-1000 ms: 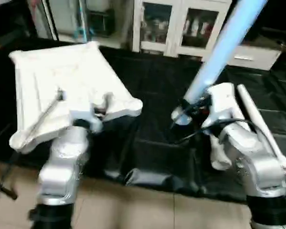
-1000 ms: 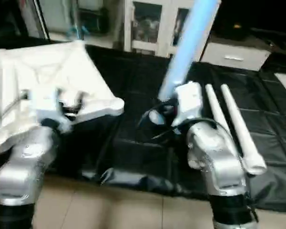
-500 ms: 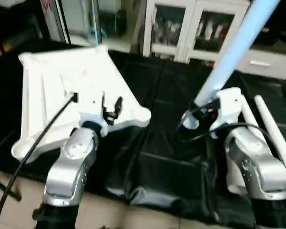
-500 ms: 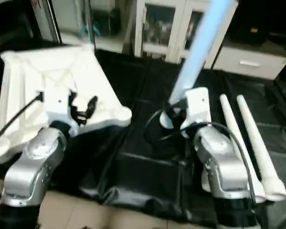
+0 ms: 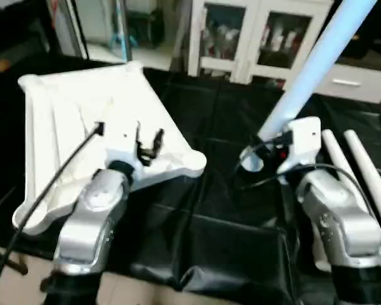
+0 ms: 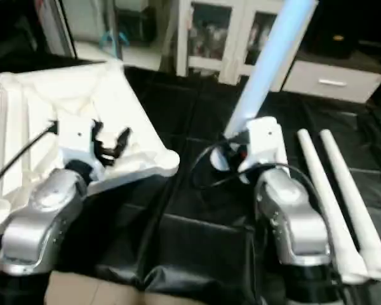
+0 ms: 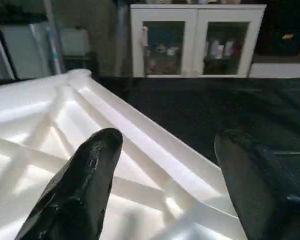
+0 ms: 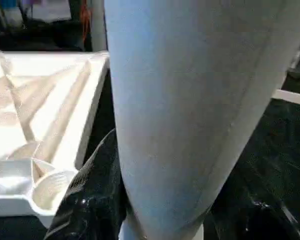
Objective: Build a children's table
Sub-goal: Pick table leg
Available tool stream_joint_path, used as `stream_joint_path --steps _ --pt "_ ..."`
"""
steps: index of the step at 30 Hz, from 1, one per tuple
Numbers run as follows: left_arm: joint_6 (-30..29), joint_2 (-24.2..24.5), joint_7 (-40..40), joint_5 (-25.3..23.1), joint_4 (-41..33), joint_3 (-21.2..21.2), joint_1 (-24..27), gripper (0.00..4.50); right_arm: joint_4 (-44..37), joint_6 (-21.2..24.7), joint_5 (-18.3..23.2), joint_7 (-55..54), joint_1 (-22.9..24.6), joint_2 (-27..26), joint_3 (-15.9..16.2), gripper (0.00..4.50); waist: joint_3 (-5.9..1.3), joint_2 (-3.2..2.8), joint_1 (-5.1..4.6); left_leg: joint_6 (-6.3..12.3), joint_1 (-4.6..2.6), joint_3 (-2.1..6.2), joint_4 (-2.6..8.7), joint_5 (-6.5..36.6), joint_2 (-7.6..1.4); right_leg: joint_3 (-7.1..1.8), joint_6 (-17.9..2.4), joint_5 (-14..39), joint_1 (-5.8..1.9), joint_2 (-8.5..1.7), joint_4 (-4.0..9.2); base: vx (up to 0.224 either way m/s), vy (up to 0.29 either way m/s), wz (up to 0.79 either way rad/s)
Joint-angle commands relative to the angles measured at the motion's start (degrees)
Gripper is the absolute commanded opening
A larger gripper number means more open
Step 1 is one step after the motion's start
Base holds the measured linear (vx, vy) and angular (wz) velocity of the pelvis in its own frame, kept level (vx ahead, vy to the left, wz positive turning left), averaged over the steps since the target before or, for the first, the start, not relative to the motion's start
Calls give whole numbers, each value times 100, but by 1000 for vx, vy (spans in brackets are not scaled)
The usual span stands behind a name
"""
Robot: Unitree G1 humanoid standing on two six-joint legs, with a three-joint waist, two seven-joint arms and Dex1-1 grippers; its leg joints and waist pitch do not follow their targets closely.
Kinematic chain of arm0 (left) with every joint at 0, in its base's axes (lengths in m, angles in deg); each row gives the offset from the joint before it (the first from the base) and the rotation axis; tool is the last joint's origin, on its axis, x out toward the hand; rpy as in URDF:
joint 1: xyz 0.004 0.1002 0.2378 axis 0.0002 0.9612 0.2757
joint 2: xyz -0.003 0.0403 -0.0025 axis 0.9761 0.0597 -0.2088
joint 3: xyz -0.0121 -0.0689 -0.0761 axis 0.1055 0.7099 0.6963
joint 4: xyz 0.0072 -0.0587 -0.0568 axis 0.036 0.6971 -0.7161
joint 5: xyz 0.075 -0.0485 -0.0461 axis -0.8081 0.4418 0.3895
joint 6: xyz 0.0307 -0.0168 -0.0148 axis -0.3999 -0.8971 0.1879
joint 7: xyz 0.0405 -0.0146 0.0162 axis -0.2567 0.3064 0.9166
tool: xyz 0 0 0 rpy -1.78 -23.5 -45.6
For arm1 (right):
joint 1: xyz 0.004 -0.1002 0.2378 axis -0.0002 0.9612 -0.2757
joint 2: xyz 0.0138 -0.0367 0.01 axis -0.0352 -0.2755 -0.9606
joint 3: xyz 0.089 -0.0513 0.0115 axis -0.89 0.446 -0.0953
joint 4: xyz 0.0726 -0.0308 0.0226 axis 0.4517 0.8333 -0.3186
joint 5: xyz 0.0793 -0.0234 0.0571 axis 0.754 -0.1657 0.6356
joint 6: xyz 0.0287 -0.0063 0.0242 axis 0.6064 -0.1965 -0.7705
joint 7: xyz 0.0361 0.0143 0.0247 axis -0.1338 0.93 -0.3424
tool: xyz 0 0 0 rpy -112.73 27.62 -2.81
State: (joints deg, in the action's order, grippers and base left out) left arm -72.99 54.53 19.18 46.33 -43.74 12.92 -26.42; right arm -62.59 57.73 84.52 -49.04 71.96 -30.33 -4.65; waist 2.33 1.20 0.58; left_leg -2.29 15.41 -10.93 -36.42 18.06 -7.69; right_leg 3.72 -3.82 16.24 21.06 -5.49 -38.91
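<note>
The right gripper (image 5: 254, 155) clasps a white table leg (image 5: 314, 70) rising toward the frame's upper right, while the left gripper (image 5: 148, 141) hovers unclenched over the upturned tabletop (image 5: 63, 127) at left; two more legs (image 6: 343, 210) lie at lower right.

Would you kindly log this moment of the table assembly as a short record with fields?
surface: black-covered work surface
tabletop: white tabletop, ribbed underside up, on the robot's left
left gripper: left gripper open above the tabletop's near edge, holding nothing
right gripper: right gripper shut on the held leg, which slants up and away
spare legs: two loose legs lying side by side on the robot's right
background: white glass-door cabinet
</note>
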Motion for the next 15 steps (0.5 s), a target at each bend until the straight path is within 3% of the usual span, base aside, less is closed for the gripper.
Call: stream_joint_path --steps 1,2,3,4,5,6,7,8,9,10,11,12,13,14,15 --pt "-49 -90 -61 12 -25 -161 -68 344 -102 -5 6 -32 17 127 -166 184 -232 15 -144 -222 -571 137 674 231 -804 -93 -555 -360 280 -172 267 130 -29 -56" --pt "-53 -96 -68 2 -39 -158 -60 344 -114 -13 -2 -11 32 140 -152 184 -265 305 260 284 603 114 -211 486 22 -998 -1321 222 -992 -732 869 130 -29 -56" --pt "-53 -96 -69 2 -40 -158 -59 344 -115 -14 -3 -9 33 141 -151 184 -400 129 392 436 621 271 -431 247 -126 -1168 -1681 280 -1077 -1106 958 136 -18 -30" --pt "-62 -88 -74 2 -64 -152 -52 344 -133 -16 -24 7 39 136 -135 184 -367 140 342 468 977 462 -655 -188 -161 -1100 -1952 45 -1118 -1016 886 97 -10 -10" --pt "-63 -88 -71 -1 -71 -153 -50 344 -125 -24 -32 16 34 135 -127 184 -381 149 347 423 1083 496 -627 -434 -165 -997 -2015 -384 -1114 -889 814 97 -10 -10" --pt "-66 -87 -68 -1 -79 -153 -45 344 -118 -24 -36 23 27 135 -118 184 -309 55 275 396 1099 520 -315 -1044 -213 -603 -1974 -656 -911 -559 768 86 -19 -9" --pt "-69 -81 -65 -2 -92 -153 -35 344 -115 -23 -43 33 20 133 -103 184 -323 -48 262 468 971 492 -25 -1345 -223 -370 -1784 -458 -790 -289 742 104 29 -2" --pt "-70 -76 -64 -3 -101 -152 -28 344 -114 -21 -48 39 16 133 -93 184 -292 -276 177 610 629 442 369 -1390 -313 -14 -1209 394 -647 2 828 104 29 -2" --pt "-76 -71 -62 -6 -118 -150 -15 344 -117 -14 -50 56 14 136 -73 184 -236 -409 -85 957 376 891 640 -123 -749 117 -658 796 -324 325 301 127 60 -2" --pt "-81 -74 -64 -14 -133 -148 3 344 -110 -20 -67 87 17 152 -33 184 -339 -362 -139 1310 -108 1177 683 653 -1049 37 -340 712 -39 160 16 112 41 2" --pt "-84 -82 -68 -27 -148 -145 22 344 -103 -12 -57 109 23 157 -6 184 -372 -369 -151 1538 -175 1238 659 613 -1068 10 -157 561 46 132 -74 112 41 2" --pt "-87 -86 -70 -32 -154 -145 30 344 -101 1 -39 115 25 153 -4 184 -337 -304 -135 2063 -177 1219 632 222 -1057 -49 214 335 179 74 -164 93 16 9" --pt "-88 -88 -70 -33 -156 -145 32 344 -100 7 -30 116 27 151 -4 184 -319 -242 -131 2250 -153 1175 625 90 -1041 -93 324 207 220 15 -149 65 -34 8" --pt "-94 -92 -68 -37 -163 -148 37 344 -107 12 -27 119 30 144 -8 184 -297 -3 -66 2099 162 785 456 182 -593 -320 123 -466 16 -229 403 65 -34 8" --pt "-99 -95 -65 -39 -169 -152 40 344 -113 12 -32 124 33 141 -8 184 -249 95 68 1784 520 473 276 344 -263 -515 -209 -438 -287 -396 713 43 -72 8"
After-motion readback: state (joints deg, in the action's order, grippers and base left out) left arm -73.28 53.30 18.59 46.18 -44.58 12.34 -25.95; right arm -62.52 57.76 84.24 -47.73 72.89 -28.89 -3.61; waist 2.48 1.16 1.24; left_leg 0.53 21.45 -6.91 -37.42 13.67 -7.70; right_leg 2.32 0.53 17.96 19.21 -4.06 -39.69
